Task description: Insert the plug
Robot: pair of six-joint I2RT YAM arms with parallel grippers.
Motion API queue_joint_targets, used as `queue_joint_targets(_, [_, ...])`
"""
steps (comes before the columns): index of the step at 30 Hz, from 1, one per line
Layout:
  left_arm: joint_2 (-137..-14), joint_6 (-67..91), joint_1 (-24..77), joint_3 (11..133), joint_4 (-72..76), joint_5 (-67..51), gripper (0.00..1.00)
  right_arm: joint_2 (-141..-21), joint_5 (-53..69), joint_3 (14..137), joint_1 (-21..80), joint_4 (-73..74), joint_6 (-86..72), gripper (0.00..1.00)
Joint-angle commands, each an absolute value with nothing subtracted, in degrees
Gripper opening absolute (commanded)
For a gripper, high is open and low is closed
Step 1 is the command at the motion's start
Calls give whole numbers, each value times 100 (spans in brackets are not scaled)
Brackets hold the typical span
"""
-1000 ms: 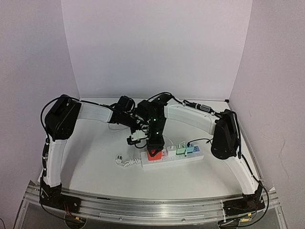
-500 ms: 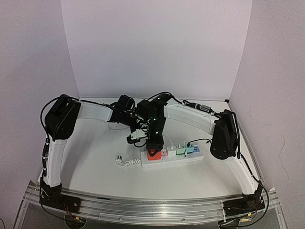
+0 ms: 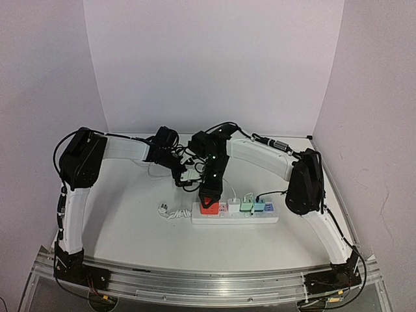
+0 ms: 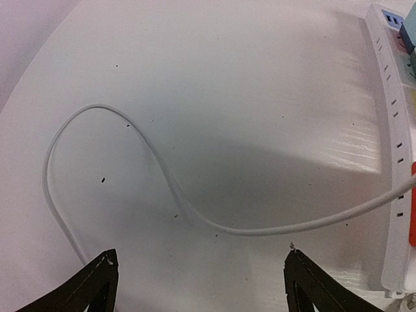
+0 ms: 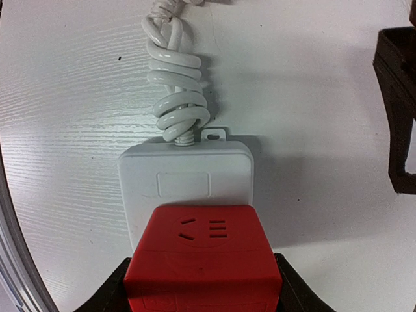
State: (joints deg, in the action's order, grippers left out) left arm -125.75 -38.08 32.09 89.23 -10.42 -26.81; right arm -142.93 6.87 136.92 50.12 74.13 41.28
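Observation:
A red plug (image 5: 203,260), a cube with socket slots on its top face, sits over the end of the white power strip (image 5: 185,179). My right gripper (image 5: 203,281) is shut on its two sides. From above, the red plug (image 3: 209,206) is at the left end of the power strip (image 3: 247,217), under my right gripper (image 3: 209,196). How deep it sits does not show. My left gripper (image 3: 184,174) hovers just behind and to the left, open and empty. In its own view the left gripper (image 4: 201,286) hangs over bare table and a thin white cable (image 4: 162,175).
White (image 3: 233,205), green (image 3: 247,205) and blue (image 3: 260,205) adapters sit in some of the strip's other sockets. The strip's coiled cord (image 5: 179,97) runs left to its own plug (image 3: 164,211). A black part of the left arm (image 5: 398,110) is close on the right. White walls enclose the table.
My left gripper has opened wider and drawn back, away from the strip. The power strip has swung from tilted to level, with the right gripper still on the red plug.

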Motion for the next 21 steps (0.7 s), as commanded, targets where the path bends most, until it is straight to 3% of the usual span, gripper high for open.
queue_joint_targets(1, [-12379,-3976,3140,9135,-1282,-2674,89,-15195,-325,13213,4742,7504,4023,0])
queue_joint_targets(12, [-12114,-4182,3025,8975,-1427,-2575,91,-14798,-895,12970,4878,7018,4261,2])
queue_joint_targets(18, [-11967,-4268,3009,8770,-1451,-2504,93,-14604,-1171,13010,5005,6699,4258,35])
queue_joint_targets(21, [-11925,-4325,3002,8746,-1488,-2489,93,-14522,-1250,13088,5024,6600,4197,43])
